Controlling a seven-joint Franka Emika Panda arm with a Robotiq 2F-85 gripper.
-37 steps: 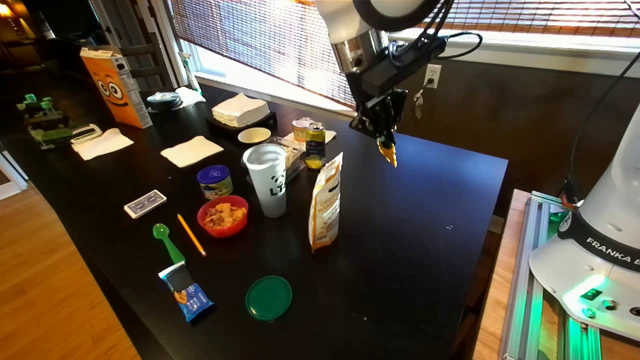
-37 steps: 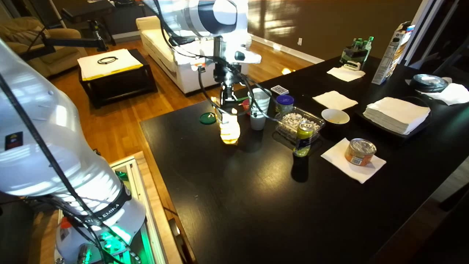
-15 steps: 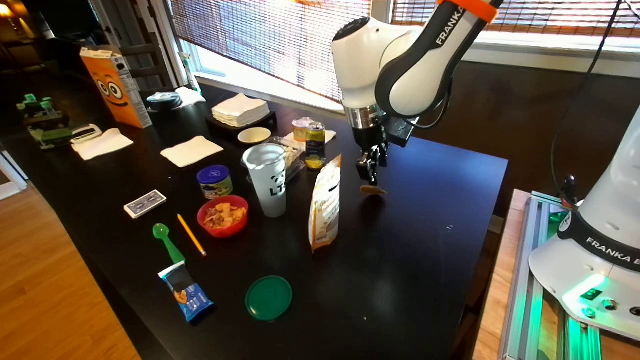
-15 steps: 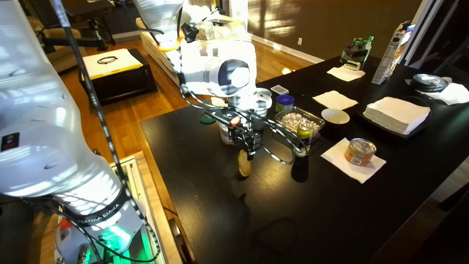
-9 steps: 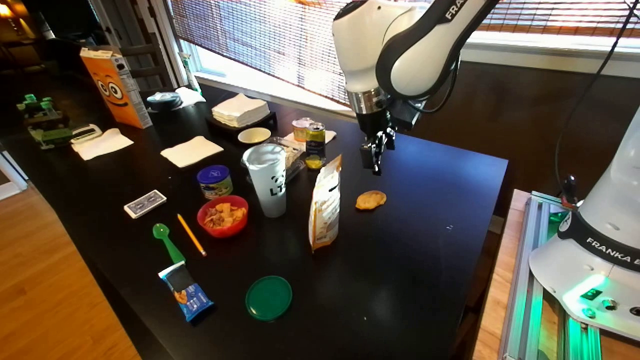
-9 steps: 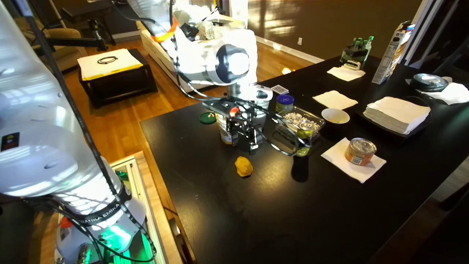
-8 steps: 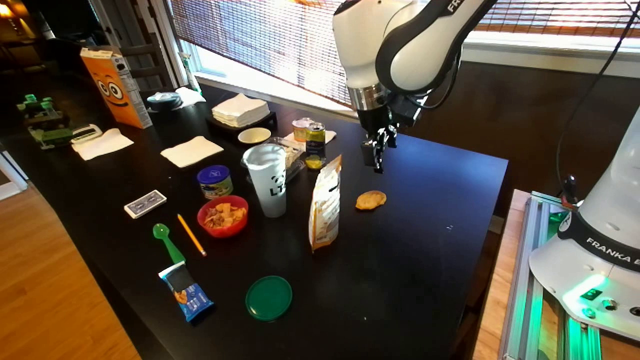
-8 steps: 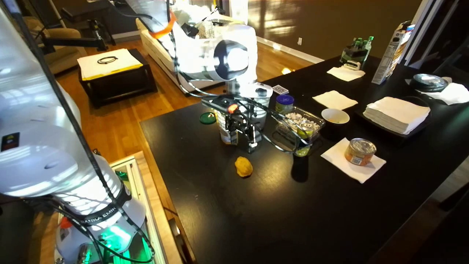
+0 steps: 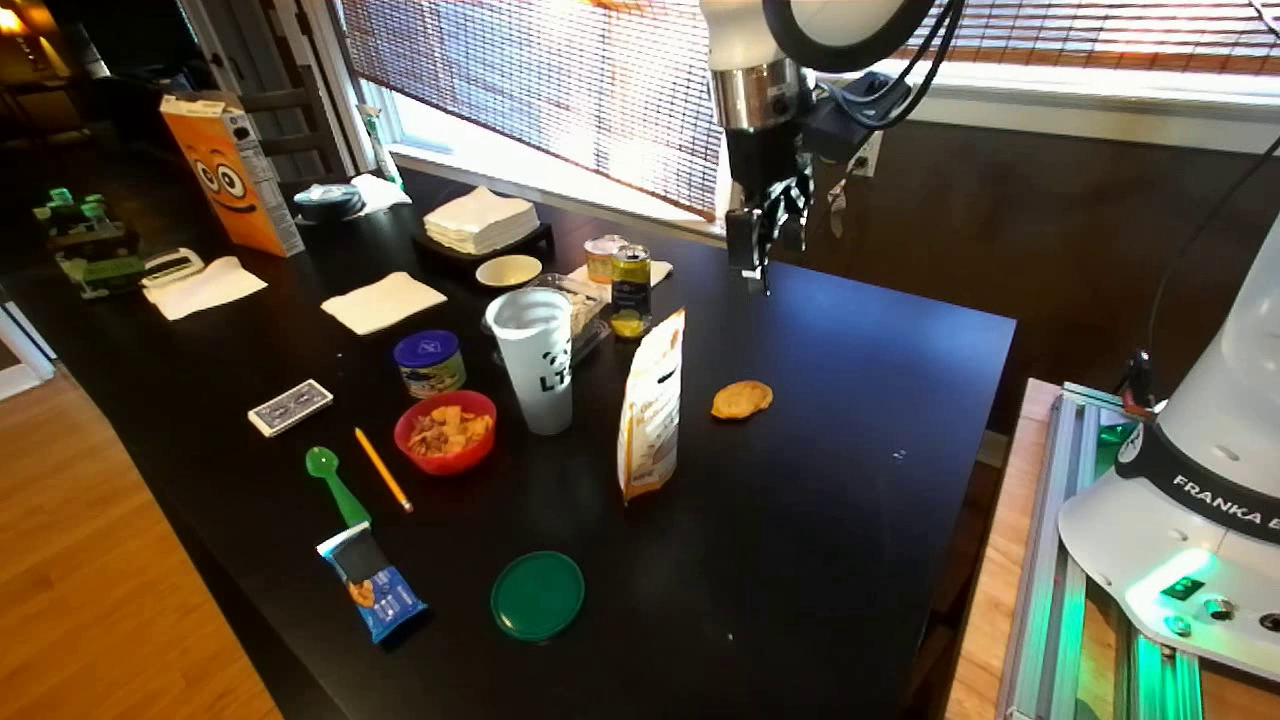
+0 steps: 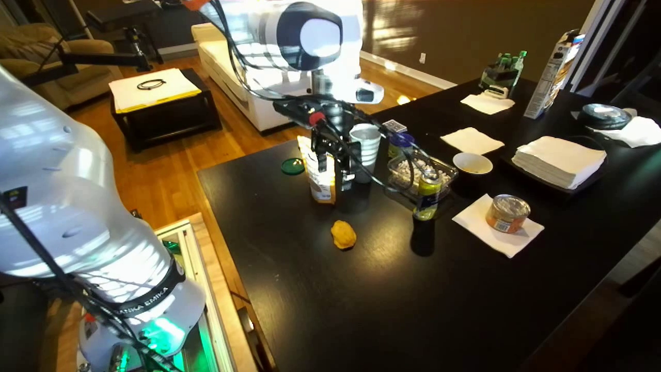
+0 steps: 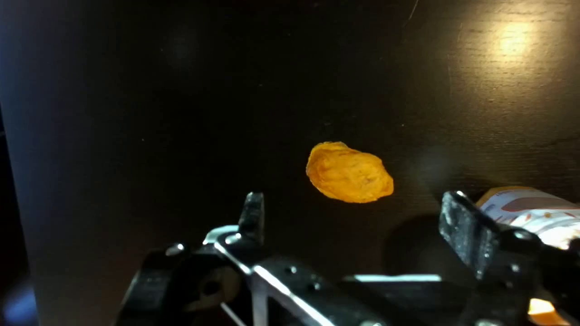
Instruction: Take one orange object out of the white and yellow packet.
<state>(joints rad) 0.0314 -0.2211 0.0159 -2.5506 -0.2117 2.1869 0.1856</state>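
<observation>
The orange object (image 11: 349,174), a flat roundish piece with an uneven edge, lies on the dark table in all views. In the wrist view my gripper (image 11: 353,213) stands wide open, with nothing held between its fingers. An exterior view has the gripper (image 9: 772,265) raised well above the table, higher than the orange object (image 9: 742,400). Upright beside that piece is the white and yellow packet (image 9: 655,410), which the gripper partly covers in an exterior view (image 10: 323,191). Its lower part also shows at the right of the wrist view, behind a finger.
A white cup (image 9: 535,365), a red bowl (image 9: 446,440) of snacks and a yellow-green can (image 9: 631,292) stand near the packet. A clear tray (image 10: 421,173) sits by the can. A green lid (image 9: 538,596) and a blue wrapper (image 9: 372,585) lie toward the front.
The gripper came down with the orange object, opened and let it go; the piece now lies flat on the table. Since then the gripper has risen away from it. The packet has stayed put.
</observation>
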